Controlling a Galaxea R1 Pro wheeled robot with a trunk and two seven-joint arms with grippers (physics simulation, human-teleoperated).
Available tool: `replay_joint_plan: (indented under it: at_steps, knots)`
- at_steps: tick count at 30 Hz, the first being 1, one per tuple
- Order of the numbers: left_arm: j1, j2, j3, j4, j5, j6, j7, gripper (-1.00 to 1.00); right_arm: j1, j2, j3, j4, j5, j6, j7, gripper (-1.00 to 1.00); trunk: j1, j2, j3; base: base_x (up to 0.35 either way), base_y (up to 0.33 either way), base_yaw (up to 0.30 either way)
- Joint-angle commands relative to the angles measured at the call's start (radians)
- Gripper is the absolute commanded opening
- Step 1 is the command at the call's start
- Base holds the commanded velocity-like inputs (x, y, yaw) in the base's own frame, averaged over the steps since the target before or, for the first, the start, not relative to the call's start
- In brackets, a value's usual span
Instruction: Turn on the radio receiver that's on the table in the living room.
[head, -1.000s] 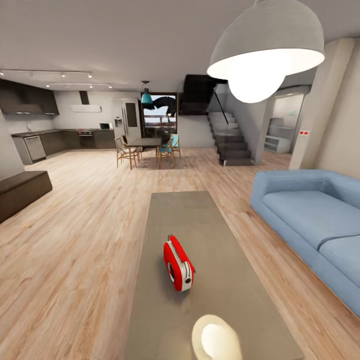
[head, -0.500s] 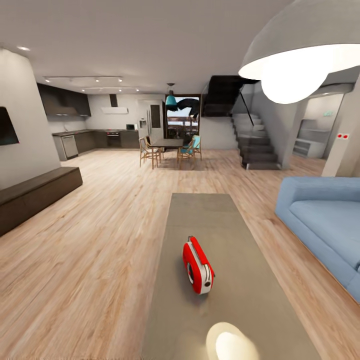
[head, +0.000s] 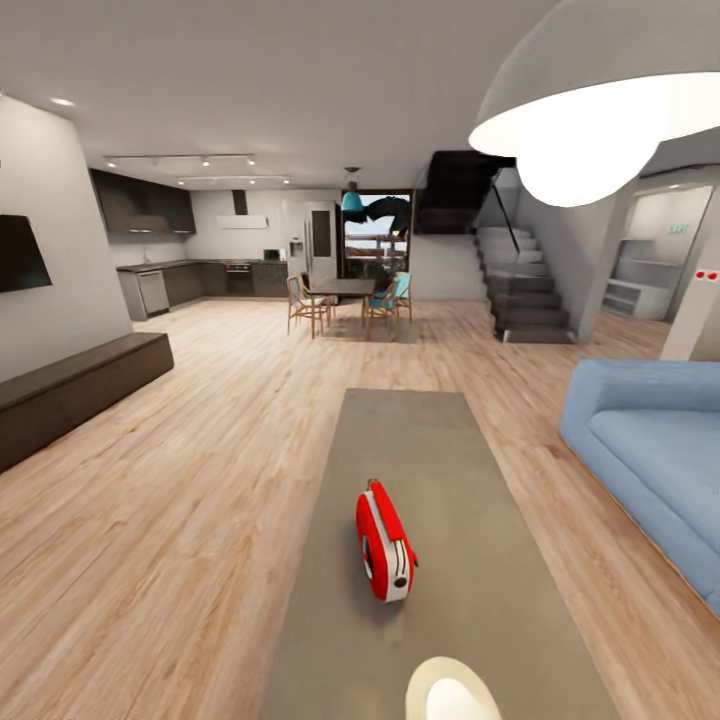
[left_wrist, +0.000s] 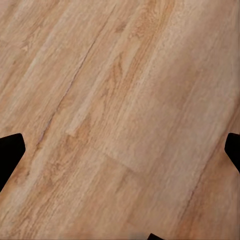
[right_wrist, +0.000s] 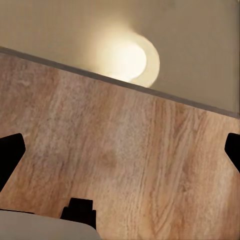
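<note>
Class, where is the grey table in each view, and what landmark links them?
Head view: table down the centre, under the radio.
Left wrist view: plank floor.
Right wrist view: table across the far side, beyond the floor.
Shared landmark: the lamp glow on the table.

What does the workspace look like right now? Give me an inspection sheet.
Surface: grey coffee table, long, flat, with a bright lamp reflection at its near end.
Job's things: red radio receiver stands upright on the table, white end panel toward the camera, handle on top.
Clutter: nothing seen on the table besides the radio.
Grippers: left gripper and right gripper, jaws spread wide, holding nothing, above wood floor.
Cables: nothing seen.
Surroundings: blue sofa at right, dark bench at left, pendant lamp overhead, dining table and stairs beyond.
</note>
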Motion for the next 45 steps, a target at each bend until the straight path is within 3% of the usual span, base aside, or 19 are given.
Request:
replay_joint_plan:
  at_steps: [1, 16, 17, 21, 28, 31, 34, 36, 43, 45]
  knots:
    - [0.000, 0.000, 0.000, 0.000, 0.000, 0.000, 0.000, 1.00, 0.000, 0.000, 0.000, 0.000, 0.000, 0.000, 0.000, 1.00, 0.000, 0.000, 0.000, 0.018, -0.038, 0.075]
    - [0.000, 0.001, 0.000, 0.000, 0.000, 0.000, 0.000, 1.00, -0.001, -0.001, -0.003, -0.037, 0.000, 0.000, -0.013, 1.00, 0.000, 0.000, 0.000, 0.002, -0.004, 0.120]
    - [0.000, 0.000, 0.000, 0.001, 0.000, 0.001, -0.001, 1.00, -0.001, -0.001, -0.005, -0.143, 0.000, 0.003, -0.024, 1.00, 0.000, 0.000, 0.000, 0.000, 0.000, 0.005]
    - [0.000, 0.000, 0.000, 0.001, 0.000, 0.001, -0.001, 1.00, -0.001, -0.002, -0.008, -0.342, -0.001, 0.010, -0.031, 1.00, 0.000, 0.000, 0.000, 0.000, 0.000, 0.003]
    - [0.000, -0.003, 0.000, 0.001, 0.000, 0.001, -0.002, 1.00, -0.013, -0.002, -0.012, -0.575, -0.004, 0.024, -0.034, 1.00, 0.000, 0.000, 0.000, 0.000, 0.000, 0.000]
    - [0.000, -0.002, 0.000, 0.001, 0.000, 0.001, -0.002, 1.00, -0.050, -0.003, -0.012, -0.614, -0.006, 0.071, -0.033, 1.00, 0.000, 0.000, 0.000, 0.000, 0.000, 0.000]
    - [0.000, -0.002, 0.000, 0.001, 0.000, 0.000, -0.002, 1.00, -0.131, -0.003, -0.012, -0.632, -0.012, 0.195, -0.026, 1.00, 0.000, 0.000, 0.000, 0.000, 0.000, 0.000]
    - [0.000, -0.002, 0.000, 0.001, 0.000, 0.000, -0.002, 1.00, -0.161, -0.003, -0.012, -0.635, -0.012, 0.235, -0.024, 1.00, 0.000, 0.000, 0.000, 0.000, 0.000, 0.000]
    - [0.000, -0.003, 0.000, 0.001, 0.000, 0.000, -0.002, 1.00, -0.195, 0.005, 0.007, -0.641, -0.012, 0.274, -0.018, 1.00, 0.000, 0.000, 0.000, 0.000, 0.000, 0.000]
    - [0.000, -0.003, 0.000, 0.001, 0.000, 0.000, -0.002, 1.00, -0.197, 0.007, 0.052, -0.642, -0.012, 0.277, -0.007, 1.00, 0.000, 0.000, 0.000, 0.000, 0.000, 0.000]
